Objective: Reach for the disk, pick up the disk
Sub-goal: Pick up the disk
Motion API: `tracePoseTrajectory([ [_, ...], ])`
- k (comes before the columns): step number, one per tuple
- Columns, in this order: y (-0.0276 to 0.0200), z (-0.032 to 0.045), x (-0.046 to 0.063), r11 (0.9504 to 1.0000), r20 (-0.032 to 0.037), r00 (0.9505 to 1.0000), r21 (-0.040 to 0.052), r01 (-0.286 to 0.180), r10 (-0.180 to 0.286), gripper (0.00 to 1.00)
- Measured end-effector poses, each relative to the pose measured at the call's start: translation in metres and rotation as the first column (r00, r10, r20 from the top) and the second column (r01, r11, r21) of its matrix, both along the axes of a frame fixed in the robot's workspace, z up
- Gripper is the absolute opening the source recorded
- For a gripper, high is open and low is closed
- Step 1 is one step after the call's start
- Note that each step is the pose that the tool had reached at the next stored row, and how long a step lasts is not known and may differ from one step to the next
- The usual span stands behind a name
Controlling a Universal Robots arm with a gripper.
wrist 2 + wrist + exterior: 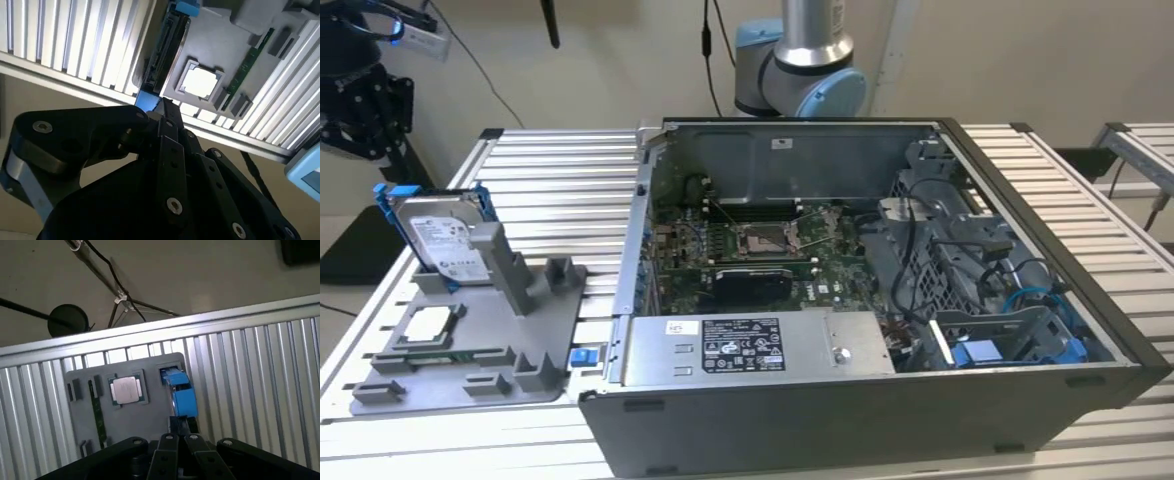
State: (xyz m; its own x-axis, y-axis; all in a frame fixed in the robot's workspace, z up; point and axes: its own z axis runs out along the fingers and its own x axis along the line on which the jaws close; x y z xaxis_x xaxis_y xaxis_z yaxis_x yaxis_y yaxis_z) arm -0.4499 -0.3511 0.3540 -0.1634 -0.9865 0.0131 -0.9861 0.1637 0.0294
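Observation:
The disk (443,238) stands upright on its edge in a grey holder (467,375) at the exterior view's left, silver with a white label and a blue bracket around it. In the first wrist view I see the disk (182,396) edge-on, mostly its blue bracket, just beyond my fingertips. The second wrist view shows the disk's (163,55) dark connector edge. My black gripper (360,138) hangs above and to the left of the disk, apart from it. In both wrist views the gripper (164,106) (180,428) has its fingers together and nothing between them.
An open computer case (854,290) fills the table's middle and right. The holder also carries a square silver chip (125,390) and a green memory stick (97,412). A small blue clip (580,356) sits by the case. The table edge (150,330) and floor cables lie beyond the holder.

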Motion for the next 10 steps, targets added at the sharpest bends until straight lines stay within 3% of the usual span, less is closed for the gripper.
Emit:
tracePoseTrajectory([
  [6,0.0052,-0.0004,-0.001,0.9993,0.0013,0.9993,0.0017,-0.037,0.037,0.0],
  [10,0.0054,-0.0007,-0.0059,0.9992,0.0057,0.9992,0.0018,-0.039,0.039,0.0],
])
